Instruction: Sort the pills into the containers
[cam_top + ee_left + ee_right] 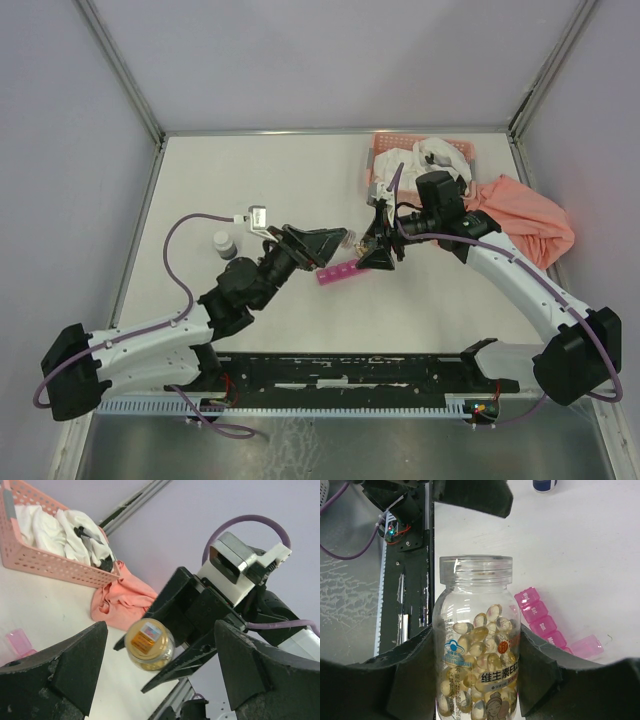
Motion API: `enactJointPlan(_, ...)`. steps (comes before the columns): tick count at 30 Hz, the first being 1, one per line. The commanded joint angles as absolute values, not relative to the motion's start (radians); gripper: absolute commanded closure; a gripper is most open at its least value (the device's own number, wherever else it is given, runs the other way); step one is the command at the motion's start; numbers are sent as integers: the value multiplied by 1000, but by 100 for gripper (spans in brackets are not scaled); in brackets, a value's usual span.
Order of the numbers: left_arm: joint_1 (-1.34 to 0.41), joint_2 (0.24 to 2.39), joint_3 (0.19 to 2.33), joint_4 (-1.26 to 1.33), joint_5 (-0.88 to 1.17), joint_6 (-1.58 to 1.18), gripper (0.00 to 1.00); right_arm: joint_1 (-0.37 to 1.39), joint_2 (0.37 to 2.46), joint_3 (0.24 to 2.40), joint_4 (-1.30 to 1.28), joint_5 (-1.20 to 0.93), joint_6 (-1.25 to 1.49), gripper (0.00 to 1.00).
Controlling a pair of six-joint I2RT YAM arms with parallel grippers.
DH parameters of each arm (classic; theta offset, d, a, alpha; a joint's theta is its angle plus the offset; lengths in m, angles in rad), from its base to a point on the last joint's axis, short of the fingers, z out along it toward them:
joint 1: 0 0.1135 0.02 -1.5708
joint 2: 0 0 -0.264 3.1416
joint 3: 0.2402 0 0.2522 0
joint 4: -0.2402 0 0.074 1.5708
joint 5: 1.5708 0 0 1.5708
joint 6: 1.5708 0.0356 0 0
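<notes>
My right gripper [476, 635] is shut on a clear pill bottle [476, 605], its fingers [415, 670] pressed on both sides. Yellow softgel pills [480, 645] half fill the bottle. In the left wrist view the bottle's [149, 644] gold top end faces the camera. It sits between and beyond the wide-open fingers [55, 670] of my left gripper [161, 630], and neither finger touches it. The containers, a magenta-pink organizer strip [540, 620] [338, 273], lie on the table just beneath both grippers, with one paler lid standing open. The left gripper [325, 245] and right gripper [378, 252] face each other at mid-table.
A salmon lattice basket [385, 150] holding white cloth stands at the back right. An orange cloth [525, 215] is heaped beside it. A small capped bottle [226, 243] stands behind the left arm. Walls enclose the table on three sides.
</notes>
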State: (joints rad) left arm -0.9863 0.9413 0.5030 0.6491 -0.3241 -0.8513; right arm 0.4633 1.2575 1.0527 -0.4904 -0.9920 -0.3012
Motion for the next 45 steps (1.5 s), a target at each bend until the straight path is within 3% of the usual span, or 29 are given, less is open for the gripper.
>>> enactJointPlan(1, -1071, 967, 603, 566, -503, -910, 8, 463, 1232, 1083, -480, -989, -329, 97)
enactJointPlan(8, -1121, 1056, 708, 400, -643, -995, 20, 462, 1228, 1085, -482, -985, -333, 96)
enactJointPlan(10, -1123, 1076, 727, 375, -653, -1010, 23, 462, 1224, 1085, -482, -983, -332, 97)
enactJointPlan(13, -1124, 1100, 747, 364, -652, -1024, 35, 462, 1223, 1085, -482, -983, -332, 96)
enactJointPlan(18, -1126, 1123, 761, 365, -619, -1044, 42, 463, 1223, 1085, -483, -982, -332, 96)
enactJointPlan(38, -1126, 1142, 765, 378, -558, -1082, 43, 463, 1227, 1083, -471, -962, -311, 96)
enactJointPlan(45, -1125, 1127, 743, 450, -516, -993, 84, 461, 1235, 1089, -461, -997, -275, 97)
